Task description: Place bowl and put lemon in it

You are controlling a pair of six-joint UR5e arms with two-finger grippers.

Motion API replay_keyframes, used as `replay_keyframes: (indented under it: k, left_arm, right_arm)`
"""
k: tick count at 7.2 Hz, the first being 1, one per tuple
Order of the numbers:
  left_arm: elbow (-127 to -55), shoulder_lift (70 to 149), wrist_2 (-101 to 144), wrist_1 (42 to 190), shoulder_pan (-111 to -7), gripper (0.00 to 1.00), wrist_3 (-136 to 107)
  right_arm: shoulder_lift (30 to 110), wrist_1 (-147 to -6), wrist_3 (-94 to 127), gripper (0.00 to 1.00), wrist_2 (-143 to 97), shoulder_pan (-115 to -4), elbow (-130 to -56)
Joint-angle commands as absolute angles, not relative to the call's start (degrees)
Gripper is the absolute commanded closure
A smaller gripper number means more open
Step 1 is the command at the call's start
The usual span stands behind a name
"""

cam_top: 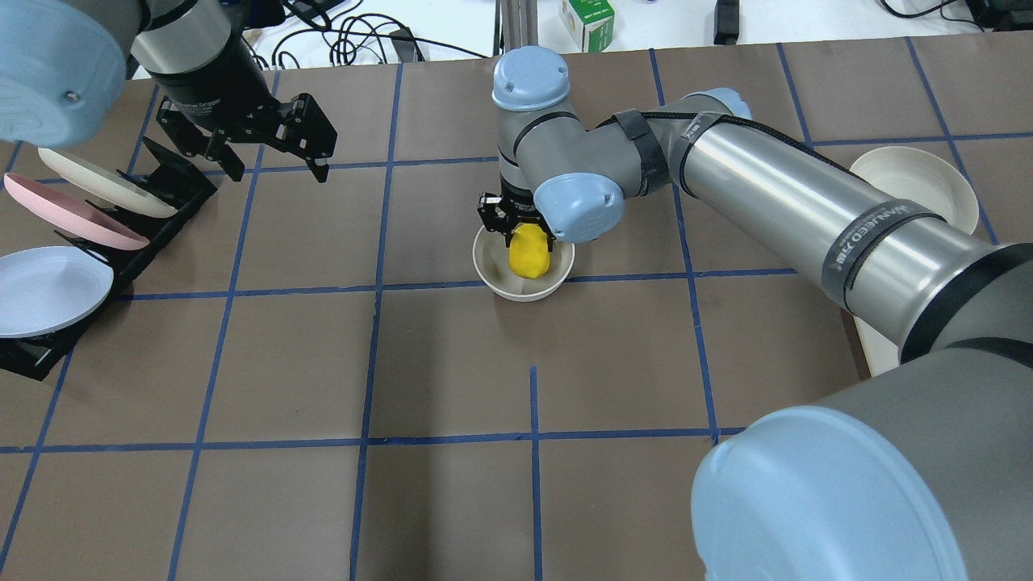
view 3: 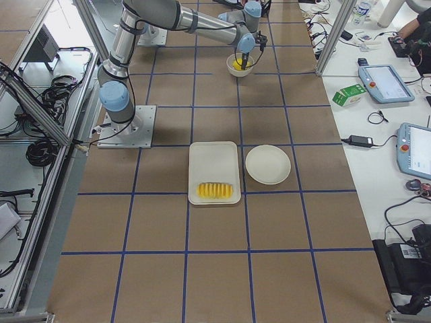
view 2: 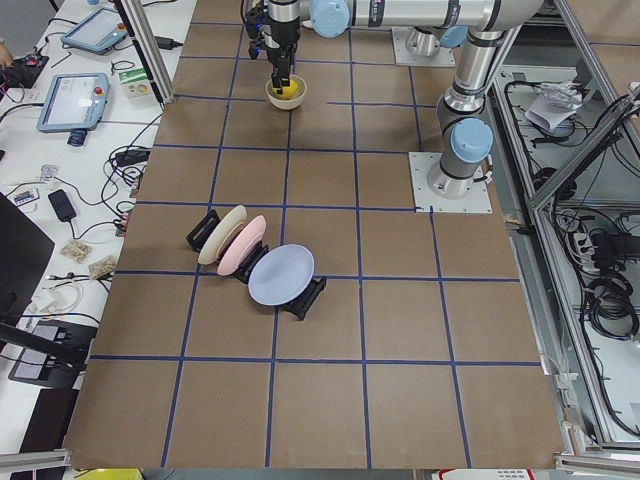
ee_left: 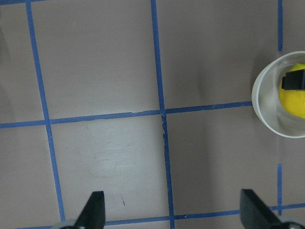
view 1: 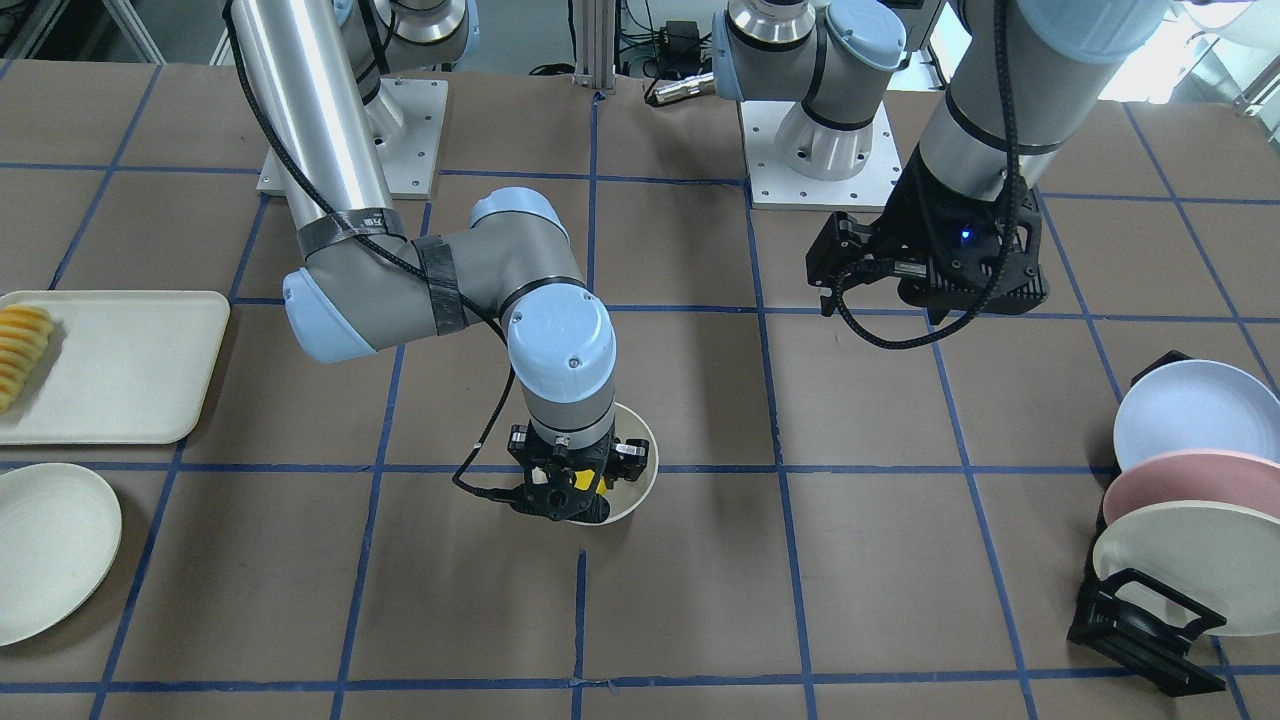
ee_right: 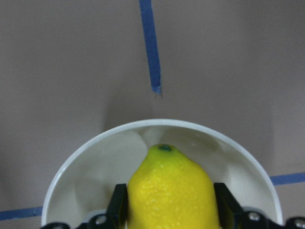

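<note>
The off-white bowl point(cam_top: 489, 274) stands upright near the table's middle, just behind a blue tape line. My right gripper point(cam_top: 522, 234) reaches down into it, opening around the yellow lemon point(cam_top: 529, 257). In the right wrist view the fingers point(ee_right: 119, 206) are on both sides of the lemon point(ee_right: 167, 183), which sits low inside the bowl point(ee_right: 76, 167). My left gripper point(cam_top: 278, 164) is open and empty, hanging above the table near the plate rack. Its wrist view shows the bowl point(ee_left: 259, 102) and lemon point(ee_left: 294, 102) at the right edge.
A black rack point(cam_top: 165, 194) with blue, pink and cream plates stands on my left side. A cream tray point(view 1: 130, 365) with sliced orange-yellow food point(view 1: 20, 350) and a flat off-white plate point(view 1: 50, 550) lie on my right side.
</note>
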State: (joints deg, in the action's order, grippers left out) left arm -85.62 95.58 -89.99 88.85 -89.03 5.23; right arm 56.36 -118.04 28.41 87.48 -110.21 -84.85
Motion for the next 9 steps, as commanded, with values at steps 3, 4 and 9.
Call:
replay_keyframes:
  k: [3, 4, 9]
  left_arm:
    - [-85.61, 95.54, -90.09, 88.86, -88.86, 0.00, 5.19]
    - [-85.43, 95.71, -90.17, 88.77, -88.77, 0.00, 5.27]
    - [-85.60, 95.45, -90.26, 88.77, -88.95, 0.00, 5.27]
  right_arm:
    - [60.88, -115.42, 27.78, 0.00, 88.06, -109.87, -84.99]
    - [66.39, -107.83, 26.64, 0.00, 88.76, -107.95, -84.47]
    - [86.46, -87.31, 12.32, 0.00, 88.42, -90.02, -85.86]
